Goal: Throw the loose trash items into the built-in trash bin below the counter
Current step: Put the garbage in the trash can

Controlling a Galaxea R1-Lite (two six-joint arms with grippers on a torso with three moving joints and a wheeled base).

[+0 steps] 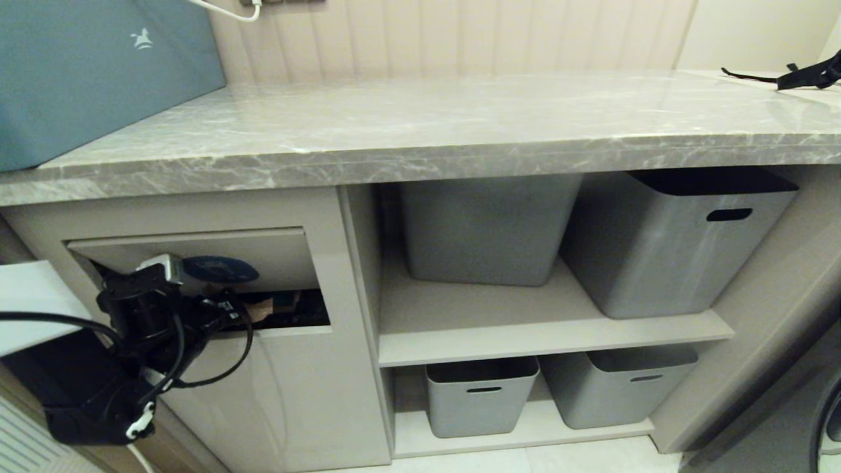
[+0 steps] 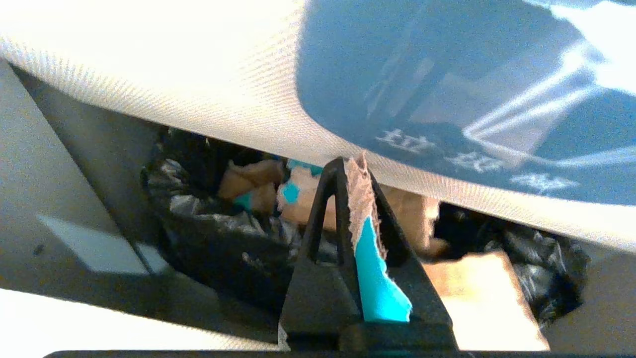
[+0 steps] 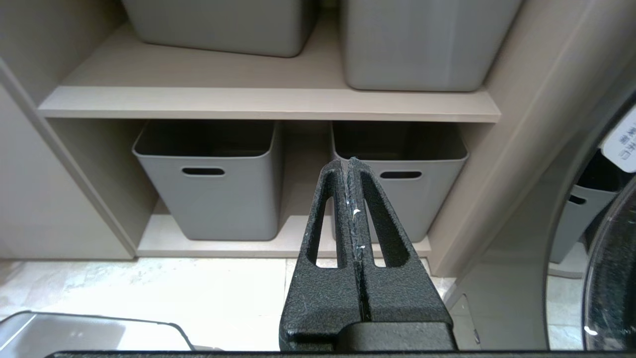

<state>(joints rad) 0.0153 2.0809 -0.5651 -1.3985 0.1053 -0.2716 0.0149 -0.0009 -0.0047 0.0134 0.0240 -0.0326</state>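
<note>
My left gripper (image 2: 350,166) is shut on a torn cardboard scrap (image 2: 370,258), brown with a turquoise face. It stands at the mouth of the built-in trash bin, just under the flap (image 2: 208,64), which is tilted inward and bears a blue sticker (image 2: 447,89). Inside, other brown and turquoise scraps (image 2: 258,186) lie on a black bag liner (image 2: 218,238). In the head view the left arm (image 1: 144,315) reaches into the flap opening (image 1: 289,309) in the beige panel below the counter (image 1: 420,125). My right gripper (image 3: 353,164) is parked low, shut and empty.
Grey storage bins (image 1: 489,226) fill the open shelves to the right of the bin panel, two above and two below (image 3: 206,184). A large teal box (image 1: 98,72) sits on the counter's left end. A black strap (image 1: 805,75) lies at its far right.
</note>
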